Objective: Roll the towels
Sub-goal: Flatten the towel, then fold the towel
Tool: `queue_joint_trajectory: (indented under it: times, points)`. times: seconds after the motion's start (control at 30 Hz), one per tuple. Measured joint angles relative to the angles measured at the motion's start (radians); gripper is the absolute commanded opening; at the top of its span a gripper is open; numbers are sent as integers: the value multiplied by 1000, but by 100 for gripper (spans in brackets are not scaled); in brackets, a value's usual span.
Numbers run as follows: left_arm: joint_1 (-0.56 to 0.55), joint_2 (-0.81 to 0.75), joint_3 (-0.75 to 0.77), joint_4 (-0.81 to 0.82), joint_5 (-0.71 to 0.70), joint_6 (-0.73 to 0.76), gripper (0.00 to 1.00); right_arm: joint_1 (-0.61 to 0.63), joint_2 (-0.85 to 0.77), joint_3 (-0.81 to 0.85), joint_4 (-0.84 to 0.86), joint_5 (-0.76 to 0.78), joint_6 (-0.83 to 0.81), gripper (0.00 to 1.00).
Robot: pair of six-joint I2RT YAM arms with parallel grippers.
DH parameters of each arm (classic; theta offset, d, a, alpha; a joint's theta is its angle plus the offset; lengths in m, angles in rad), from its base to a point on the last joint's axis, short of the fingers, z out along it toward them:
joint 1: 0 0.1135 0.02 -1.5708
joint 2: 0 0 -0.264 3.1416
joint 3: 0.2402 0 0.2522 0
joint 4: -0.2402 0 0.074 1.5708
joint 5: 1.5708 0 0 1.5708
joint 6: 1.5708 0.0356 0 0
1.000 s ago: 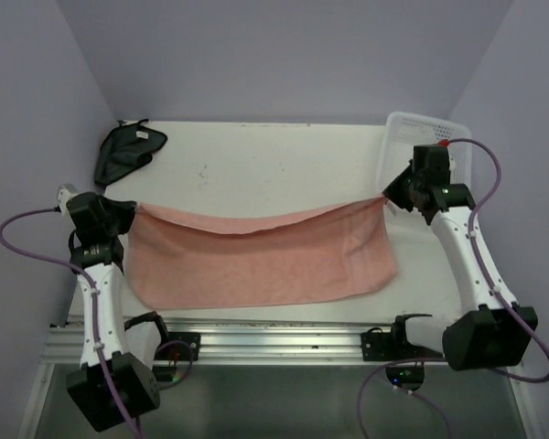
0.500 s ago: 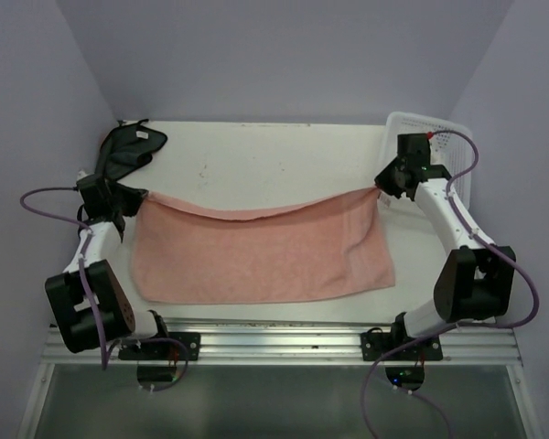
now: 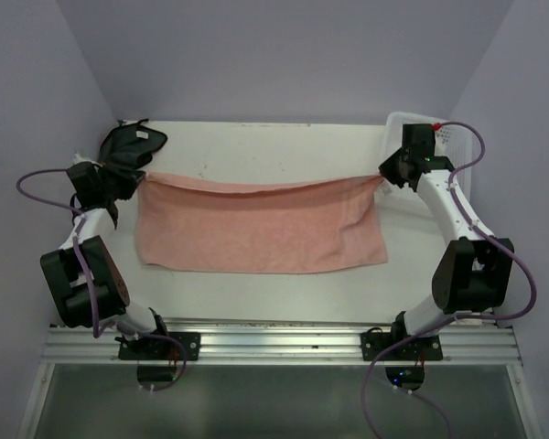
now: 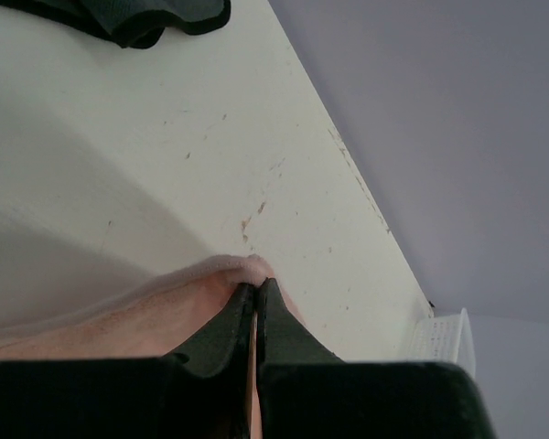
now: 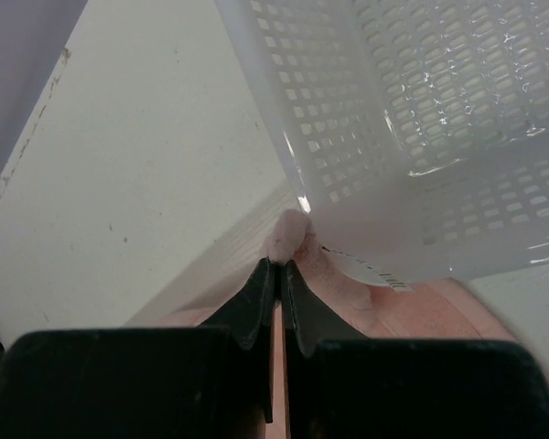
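A salmon-pink towel (image 3: 261, 229) lies spread across the middle of the table, its far edge stretched between both grippers. My left gripper (image 3: 137, 179) is shut on the towel's far left corner (image 4: 242, 270). My right gripper (image 3: 382, 177) is shut on the far right corner (image 5: 288, 233), close against the basket wall. A white tag (image 5: 366, 270) hangs from that corner. The smaller blackish cloth (image 3: 126, 149) lies crumpled at the far left corner of the table, just behind my left gripper; its edge shows in the left wrist view (image 4: 137, 18).
A white perforated plastic basket (image 3: 453, 151) stands at the far right corner; its wall (image 5: 421, 137) fills the right wrist view. Purple walls close in the table on three sides.
Both grippers have carried the towel's far corners away from the arm bases toward the back of the table. The far edge has been pulled straighter and the whole towel has slid back.
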Motion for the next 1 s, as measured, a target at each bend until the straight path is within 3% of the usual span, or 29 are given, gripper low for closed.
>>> queue_joint_trajectory:
  times: [0.2,0.43,1.0]
  points:
    - [18,3,-64,87,99,2,0,-1,-2,-45,26,-2,0,0]
    - [84,1,-128,71,204,43,0,-2,-40,-129,25,-5,-1,0]
    - [182,-238,-184,-228,214,243,0,-2,-288,-317,-28,-4,-67,0]
